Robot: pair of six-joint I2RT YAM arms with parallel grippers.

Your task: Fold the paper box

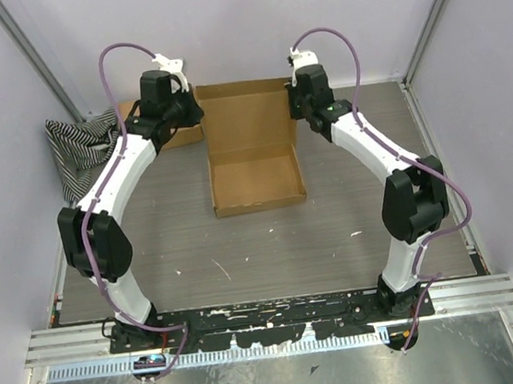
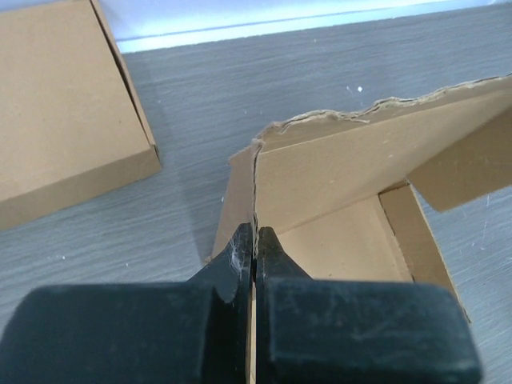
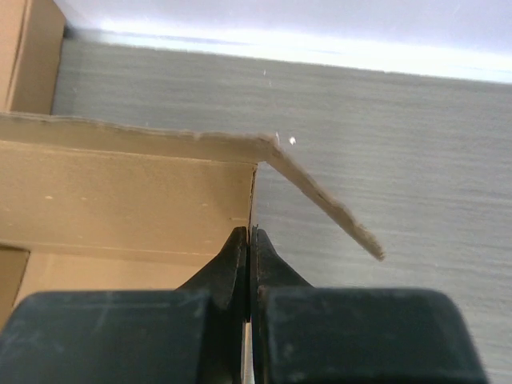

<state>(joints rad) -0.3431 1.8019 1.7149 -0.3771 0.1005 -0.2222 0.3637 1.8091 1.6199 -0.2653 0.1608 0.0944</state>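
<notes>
The paper box (image 1: pixel 253 146) lies at the table's middle back, its shallow tray formed toward me and its lid raised behind it. My left gripper (image 1: pixel 193 109) is shut on the lid's left side flap; in the left wrist view my gripper (image 2: pixel 256 238) pinches that thin cardboard edge (image 2: pixel 254 184). My right gripper (image 1: pixel 297 104) is shut on the lid's right side flap; in the right wrist view my gripper (image 3: pixel 249 238) pinches the panel edge (image 3: pixel 253 192), with a small flap (image 3: pixel 324 200) sticking out to the right.
A second ready-made brown box (image 1: pixel 174 132) sits behind the left arm, also in the left wrist view (image 2: pixel 64 104). A black-and-white striped cloth (image 1: pixel 80 149) lies at the back left. White walls close the back and sides.
</notes>
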